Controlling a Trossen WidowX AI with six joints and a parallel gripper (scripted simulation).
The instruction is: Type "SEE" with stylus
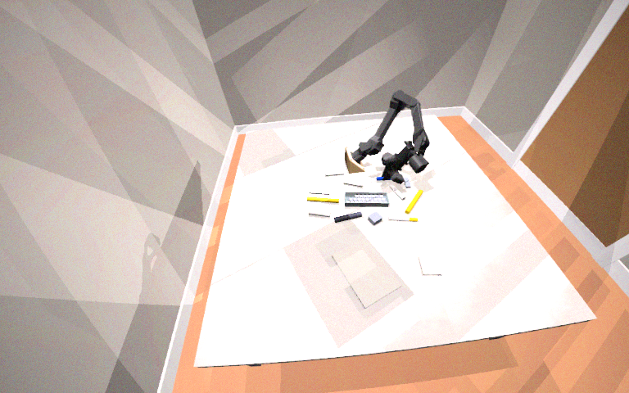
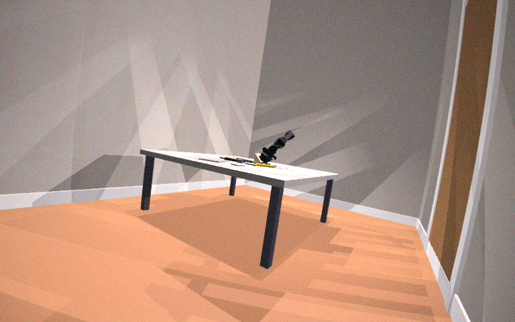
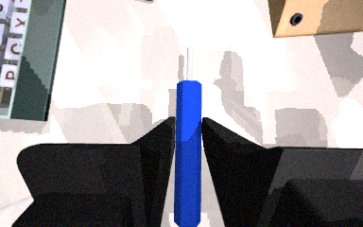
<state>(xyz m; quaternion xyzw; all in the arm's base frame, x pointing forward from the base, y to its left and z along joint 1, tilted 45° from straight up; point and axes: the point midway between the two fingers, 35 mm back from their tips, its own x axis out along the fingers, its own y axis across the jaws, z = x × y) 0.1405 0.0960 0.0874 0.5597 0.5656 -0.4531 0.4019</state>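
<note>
The blue stylus (image 1: 380, 178) (image 3: 188, 101) has a thin pale tip, which points away from the gripper in the wrist view. My gripper (image 1: 390, 178) (image 2: 264, 162) (image 3: 188, 123) is shut on the stylus, with one black finger against each side of its blue barrel. The stylus lies level, low over or on the desk; I cannot tell whether it touches. The keyboard (image 1: 366, 199) (image 3: 40, 71) has a dark green-grey case and pale keys. It lies to the front left of the gripper in the top view, and only its corner shows at the upper left of the wrist view.
A tan wooden block (image 1: 353, 164) (image 3: 314, 16) stands behind the keyboard. A yellow bar (image 1: 323, 200) lies left of the keyboard, another yellow bar (image 1: 414, 201) right of it. A dark marker (image 1: 347, 217) and a grey block (image 1: 374, 218) lie in front.
</note>
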